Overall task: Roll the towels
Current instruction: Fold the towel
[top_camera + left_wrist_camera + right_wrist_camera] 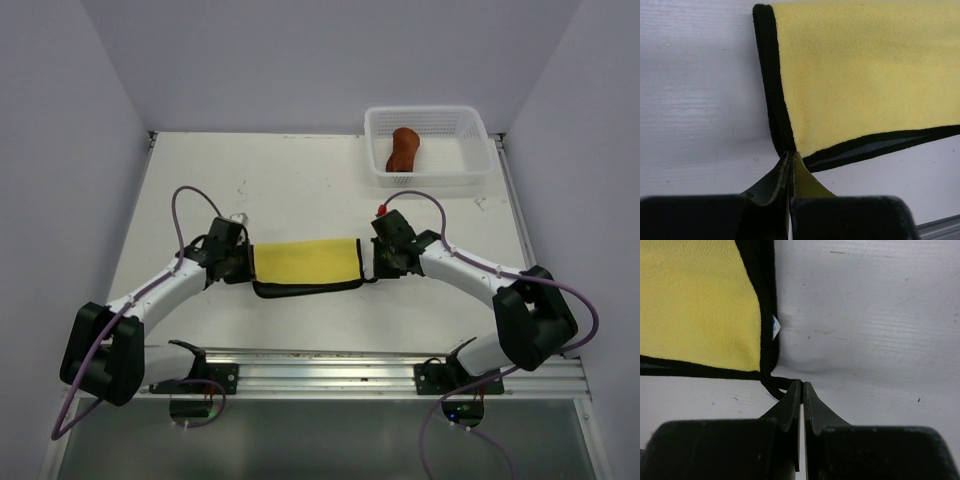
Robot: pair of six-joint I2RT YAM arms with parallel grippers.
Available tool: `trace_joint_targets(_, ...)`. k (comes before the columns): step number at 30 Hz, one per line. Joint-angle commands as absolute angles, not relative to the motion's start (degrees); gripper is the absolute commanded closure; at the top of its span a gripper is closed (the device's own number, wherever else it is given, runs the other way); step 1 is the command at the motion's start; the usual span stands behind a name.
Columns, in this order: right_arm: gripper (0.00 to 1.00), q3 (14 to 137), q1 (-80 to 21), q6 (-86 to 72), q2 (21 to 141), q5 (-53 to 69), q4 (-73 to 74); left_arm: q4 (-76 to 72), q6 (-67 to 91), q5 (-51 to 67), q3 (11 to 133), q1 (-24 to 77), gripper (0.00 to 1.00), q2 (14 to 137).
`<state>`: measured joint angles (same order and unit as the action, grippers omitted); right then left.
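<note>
The yellow towel with dark edging lies stretched flat between my two arms at mid-table. My left gripper is shut on its near left corner; in the left wrist view the gripper pinches the black edging where the yellow towel begins. My right gripper is shut on the near right corner, and in the right wrist view the gripper clamps a black loop of the yellow towel. The rust-brown towel lies rolled up inside the basket.
A white mesh basket stands at the back right of the table. A metal rail runs along the near edge between the arm bases. White walls close in the left, right and back sides.
</note>
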<state>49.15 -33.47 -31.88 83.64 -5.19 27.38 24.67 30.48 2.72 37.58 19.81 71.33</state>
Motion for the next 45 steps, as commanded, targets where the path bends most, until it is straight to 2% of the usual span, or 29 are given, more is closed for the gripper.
trace_joint_targets(1, 1.00, 48.8, -33.7, -31.8, 84.2, -4.7, 25.1, 22.4, 31.3, 1.8, 37.3, 20.7, 1.00, 71.9)
trace_joint_targets(7, 1.00, 49.1, -33.7, -31.9, 85.0, -4.8, 25.1, 22.9, 31.3, 0.9, 37.4, 21.7, 1.00, 73.4)
trace_joint_targets(9, 0.91, 49.4, -33.7, -31.9, 85.3, -4.7, 25.2, 23.6, 31.2, 0.4, 37.6, 22.1, 0.96, 73.7)
trace_joint_targets(10, 0.87, 49.5, -33.7, -31.9, 85.4, -4.9, 25.4, 23.7, 31.3, 0.2, 37.8, 22.2, 0.90, 73.7)
trace_joint_targets(11, 0.79, 49.7, -33.7, -31.8, 85.3, -4.9, 25.7, 24.1, 31.5, 0.3, 37.9, 22.3, 0.83, 73.7)
trace_joint_targets(13, 0.71, 50.2, -33.7, -31.6, 85.0, -5.6, 26.4, 24.4, 31.7, -1.9, 37.9, 22.4, 0.77, 72.8)
trace_joint_targets(16, 0.60, 51.1, -33.7, -31.4, 84.4, -6.4, 27.2, 25.5, 32.1, -3.1, 38.4, 22.4, 0.75, 71.9)
trace_joint_targets(20, 0.54, 51.8, -33.7, -31.6, 83.9, -6.9, 27.2, 28.7, 31.8, -5.4, 40.7, 22.4, 0.69, 71.2)
trace_joint_targets(25, 0.55, 53.6, -33.6, -31.5, 85.0, -6.5, 26.3, 31.5, 30.2, -10.1, 46.0, 22.5, 0.67, 71.4)
trace_joint_targets(26, 0.57, 54.7, -33.7, -31.3, 85.3, -6.3, 26.1, 31.5, 29.9, -11.0, 47.2, 22.5, 0.69, 72.3)
trace_joint_targets(28, 0.67, 55.9, -33.7, -30.8, 86.0, -5.9, 25.9, 29.1, 28.8, -11.6, 49.6, 22.4, 0.77, 73.4)
trace_joint_targets(29, 0.69, 57.7, -33.6, -30.7, 86.6, -6.0, 26.2, 27.8, 28.3, -11.3, 50.2, 22.4, 0.78, 74.7)
trace_joint_targets(31, 0.69, 59.8, -33.6, -30.5, 88.6, -6.4, 27.4, 24.5, 27.3, -9.2, 52.3, 22.4, 0.80, 76.6)
trace_joint_targets(32, 0.66, 61.5, -33.6, -30.4, 89.2, -6.5, 27.8, 24.0, 26.7, -8.7, 53.3, 22.4, 0.82, 79.3)
trace_joint_targets(35, 0.64, 64.3, -33.4, -30.6, 91.3, -5.9, 28.0, 22.2, 25.5, -6.9, 56.8, 22.4, 0.94, 84.8)
trace_joint_targets(36, 0.68, 64.9, -33.3, -30.6, 91.7, -5.5, 27.4, 21.7, 25.2, -5.7, 58.1, 22.4, 1.00, 86.0)
trace_joint_targets(39, 0.89, 67.1, -33.4, -30.2, 93.2, -2.6, 25.0, 19.4, 24.4, -4.0, 59.1, 22.3, 1.00, 89.7)
trace_joint_targets(40, 0.93, 68.5, -33.5, -30.5, 94.8, -1.5, 24.4, 18.2, 24.4, -4.0, 59.0, 22.4, 1.00, 90.5)
trace_joint_targets(42, 0.96, 70.4, -34.1, -30.8, 96.8, 1.4, 23.6, 17.4, 24.3, -4.7, 58.5, 22.4, 1.00, 92.7)
trace_joint_targets(45, 0.96, 74.6, -35.9, -31.3, 101.5, 3.0, 23.7, 14.9, 25.2, -4.8, 56.8, 22.3, 1.00, 95.2)
